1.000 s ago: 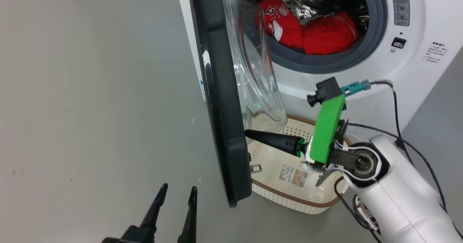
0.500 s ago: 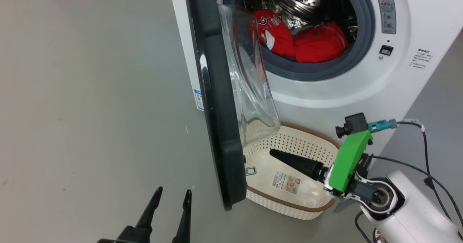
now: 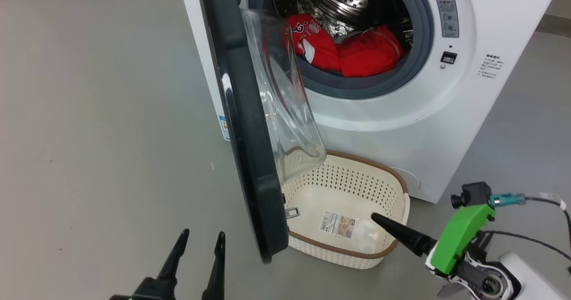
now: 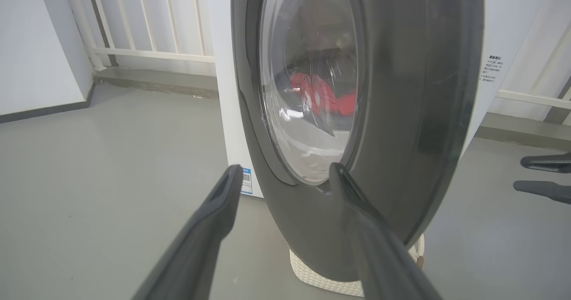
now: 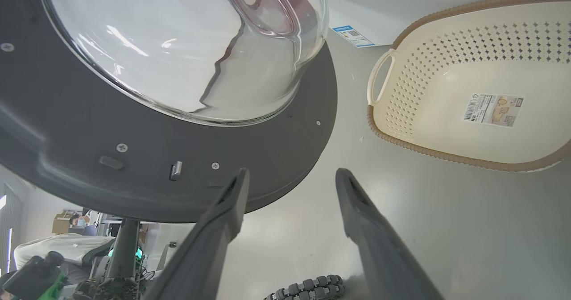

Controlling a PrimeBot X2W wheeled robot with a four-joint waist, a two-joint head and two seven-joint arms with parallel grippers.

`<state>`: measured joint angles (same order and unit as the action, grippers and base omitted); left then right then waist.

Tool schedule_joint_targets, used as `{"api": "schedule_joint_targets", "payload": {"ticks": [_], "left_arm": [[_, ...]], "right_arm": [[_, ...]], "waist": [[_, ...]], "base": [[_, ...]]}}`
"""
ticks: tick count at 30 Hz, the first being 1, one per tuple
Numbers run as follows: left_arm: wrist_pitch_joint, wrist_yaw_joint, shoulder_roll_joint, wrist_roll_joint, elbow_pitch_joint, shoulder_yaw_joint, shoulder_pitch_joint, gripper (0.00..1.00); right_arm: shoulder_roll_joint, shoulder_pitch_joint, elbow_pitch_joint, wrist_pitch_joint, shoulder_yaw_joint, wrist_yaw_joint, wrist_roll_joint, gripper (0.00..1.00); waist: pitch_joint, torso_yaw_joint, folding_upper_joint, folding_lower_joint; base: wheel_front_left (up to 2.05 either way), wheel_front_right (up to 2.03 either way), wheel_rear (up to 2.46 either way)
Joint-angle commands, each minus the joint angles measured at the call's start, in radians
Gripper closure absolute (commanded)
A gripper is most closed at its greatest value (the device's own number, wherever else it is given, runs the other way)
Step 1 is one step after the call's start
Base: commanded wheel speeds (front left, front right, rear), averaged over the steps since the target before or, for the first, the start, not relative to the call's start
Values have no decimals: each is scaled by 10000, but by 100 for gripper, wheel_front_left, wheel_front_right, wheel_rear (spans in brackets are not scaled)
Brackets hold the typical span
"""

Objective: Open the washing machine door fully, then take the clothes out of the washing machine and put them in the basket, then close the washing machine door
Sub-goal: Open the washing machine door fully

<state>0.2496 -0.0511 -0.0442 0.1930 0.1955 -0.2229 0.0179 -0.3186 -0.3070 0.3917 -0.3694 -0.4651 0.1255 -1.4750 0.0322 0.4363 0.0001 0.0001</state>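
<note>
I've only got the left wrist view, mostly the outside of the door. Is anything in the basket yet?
Observer: No. The head view shows the basket bare except for a sticker on its bottom.
Operator: Where are the clothes?
Observer: The clothes lie low in the open mouth of the washing machine.
Operator: And the right claw?
Observer: The right claw is open and holds nothing. It is beside the basket.
</note>
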Motion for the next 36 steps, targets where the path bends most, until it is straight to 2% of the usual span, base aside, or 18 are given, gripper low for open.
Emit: {"api": "schedule_joint_targets", "payload": {"ticks": [1,16,22,26,29,36], "left_arm": [[122,66,-60,-76,-220,428,108,0],[122,59,-60,-34,-228,630,-1,0],[122,33,-60,-6,-208,647,-28,0],[122,29,-60,2,-205,654,-35,0],[122,25,-60,14,-222,655,-21,0],[122,5,-60,49,-287,650,-9,0]], "right_arm": [[-269,201,-171,387,-152,52,182,0],[-1199,879,455,3604,-1197,52,1353,0],[-1574,763,579,5442,-2161,52,2226,0],[-1707,569,822,6149,-2725,52,2776,0],[-1686,445,953,6292,-2679,52,3080,0],[-1206,787,705,6308,-946,52,5063,0]], "waist": [[-25,-85,-1,-1],[39,-296,-1,-1],[36,-341,-1,-1],[48,-367,-1,-1],[87,-380,-1,-1],[127,-387,-1,-1]], "base": [[0,0,0],[0,0,0],[0,0,0],[0,0,0],[0,0,0],[0,0,0]]}}
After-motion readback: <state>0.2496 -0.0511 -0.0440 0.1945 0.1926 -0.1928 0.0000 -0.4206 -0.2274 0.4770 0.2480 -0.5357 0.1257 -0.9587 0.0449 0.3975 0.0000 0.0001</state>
